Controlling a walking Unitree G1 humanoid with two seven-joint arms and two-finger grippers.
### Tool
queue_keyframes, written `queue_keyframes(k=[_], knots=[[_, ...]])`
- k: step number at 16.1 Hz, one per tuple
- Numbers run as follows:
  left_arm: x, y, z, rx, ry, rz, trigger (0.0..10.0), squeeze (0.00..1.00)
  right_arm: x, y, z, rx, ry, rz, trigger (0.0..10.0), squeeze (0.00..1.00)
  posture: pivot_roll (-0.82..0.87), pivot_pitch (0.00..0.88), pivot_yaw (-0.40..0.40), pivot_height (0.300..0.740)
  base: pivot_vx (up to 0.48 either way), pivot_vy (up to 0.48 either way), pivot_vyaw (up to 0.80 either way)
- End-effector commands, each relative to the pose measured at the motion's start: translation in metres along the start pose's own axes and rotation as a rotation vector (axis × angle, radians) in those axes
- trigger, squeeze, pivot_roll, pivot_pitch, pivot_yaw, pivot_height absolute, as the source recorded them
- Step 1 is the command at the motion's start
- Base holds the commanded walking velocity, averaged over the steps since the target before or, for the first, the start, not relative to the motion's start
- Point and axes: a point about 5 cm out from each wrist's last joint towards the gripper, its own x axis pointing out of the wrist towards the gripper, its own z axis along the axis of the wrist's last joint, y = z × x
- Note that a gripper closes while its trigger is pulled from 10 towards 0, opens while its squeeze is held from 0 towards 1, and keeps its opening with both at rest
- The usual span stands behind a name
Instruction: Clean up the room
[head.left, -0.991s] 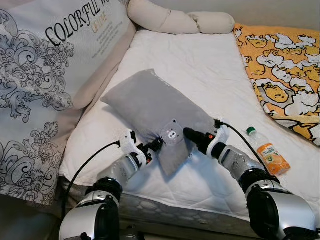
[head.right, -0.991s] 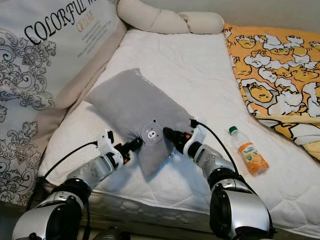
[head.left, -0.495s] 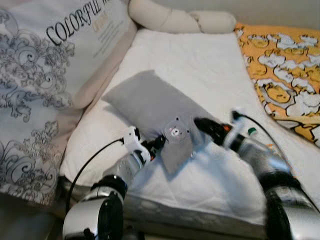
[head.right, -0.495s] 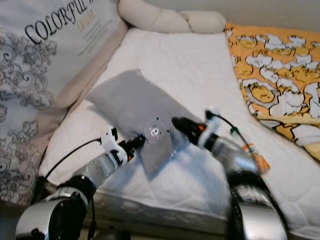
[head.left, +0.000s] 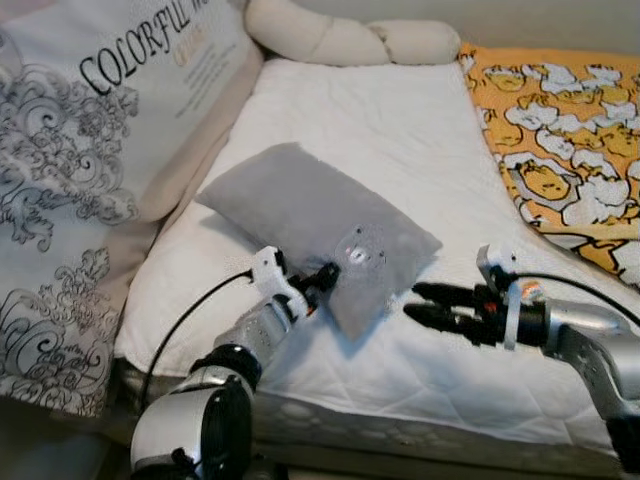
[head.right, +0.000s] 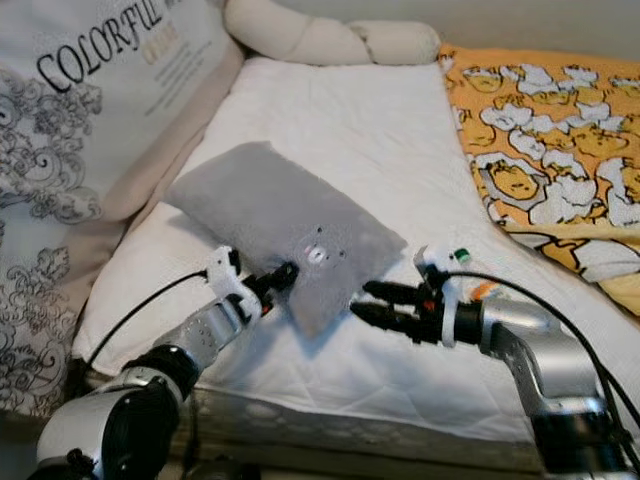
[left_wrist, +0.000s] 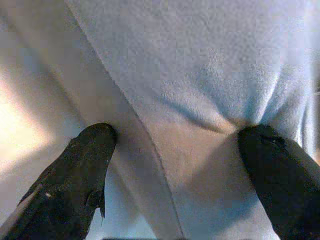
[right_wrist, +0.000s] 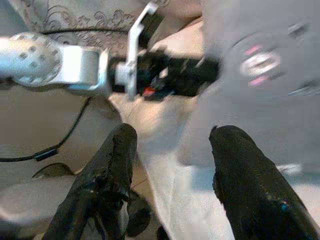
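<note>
A grey pillow (head.left: 300, 205) with a round bear patch (head.left: 358, 250) lies slantwise on the white mattress (head.left: 400, 130). My left gripper (head.left: 325, 278) is shut on the pillow's near edge; in the left wrist view the grey fabric (left_wrist: 200, 60) bunches between its two fingers. My right gripper (head.left: 412, 302) hovers open just right of the pillow's near corner, with nothing between its fingers. In the right wrist view it faces the pillow (right_wrist: 260, 100) and the left gripper. A small juice bottle (head.right: 470, 275) with a green cap lies behind the right wrist, mostly hidden.
A large printed cushion (head.left: 90, 150) leans along the left side. A beige bolster (head.left: 340, 40) lies at the head of the bed, and an orange cartoon blanket (head.left: 560, 130) covers the right. The mattress front edge (head.left: 400, 435) is just below my arms.
My right gripper has drawn back to the right, off the pillow's near corner, and now stands open. The left gripper keeps its hold on the pillow. The camera shifted slightly.
</note>
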Motion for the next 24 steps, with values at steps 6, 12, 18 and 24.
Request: queue_keyframes(k=[6,12,18,24], knots=[[0.005,-0.016,0.006,-0.087,-0.057,-0.101,10.0,0.00,-0.017,0.015,0.000,-0.020,0.071,-0.028,10.0,0.00,-0.26,0.000,0.052,0.740,0.000,0.000,0.00],[0.006,-0.014,-0.004,-0.077,-0.066,-0.037,10.0,0.00,-0.022,0.030,-0.007,0.005,0.093,-0.042,10.0,0.00,-0.31,0.000,0.074,0.740,0.000,0.000,0.00],[0.006,-0.010,-0.004,-0.091,-0.080,0.032,0.0,0.00,-0.024,0.034,-0.009,-0.011,0.123,-0.061,10.0,0.00,-0.32,0.000,0.084,0.740,0.000,0.000,0.00],[0.006,-0.008,0.000,-0.116,-0.103,0.044,0.0,0.00,-0.024,0.033,-0.008,-0.025,0.136,-0.073,10.0,0.00,-0.33,0.000,0.091,0.740,0.000,0.000,0.00]])
